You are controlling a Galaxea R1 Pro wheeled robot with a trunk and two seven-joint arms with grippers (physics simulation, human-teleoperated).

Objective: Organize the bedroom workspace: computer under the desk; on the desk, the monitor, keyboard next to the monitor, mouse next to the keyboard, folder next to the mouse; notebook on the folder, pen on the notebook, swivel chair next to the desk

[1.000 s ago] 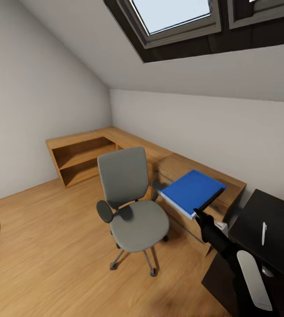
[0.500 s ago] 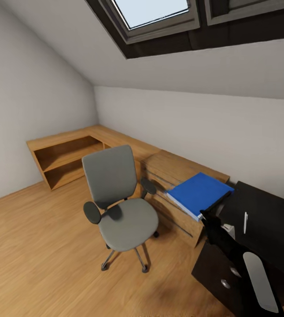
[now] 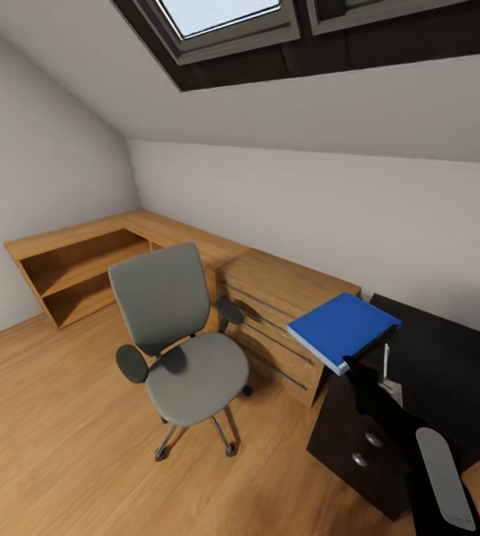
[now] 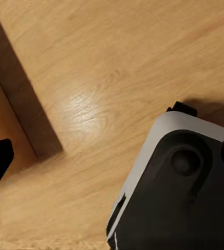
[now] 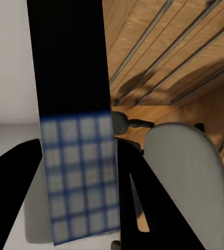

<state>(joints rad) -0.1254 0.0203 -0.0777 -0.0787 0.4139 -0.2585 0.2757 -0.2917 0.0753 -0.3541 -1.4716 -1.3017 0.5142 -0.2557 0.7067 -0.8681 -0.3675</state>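
Blue folder (image 3: 344,327) clamped at its near edge by right gripper (image 3: 364,366), held flat and raised, jutting fwd & left from the fingers, over the gap btwn wooden drawer unit (image 3: 284,298) and black desk (image 3: 448,372). Desk top lies just right of and below the folder, w/ pen (image 3: 386,356) near its edge, so prob. a short swing right then down; right arm obviously the nearer. Left gripper: can't tell open or closed, wrist cam aimed at floor (image 4: 101,67).
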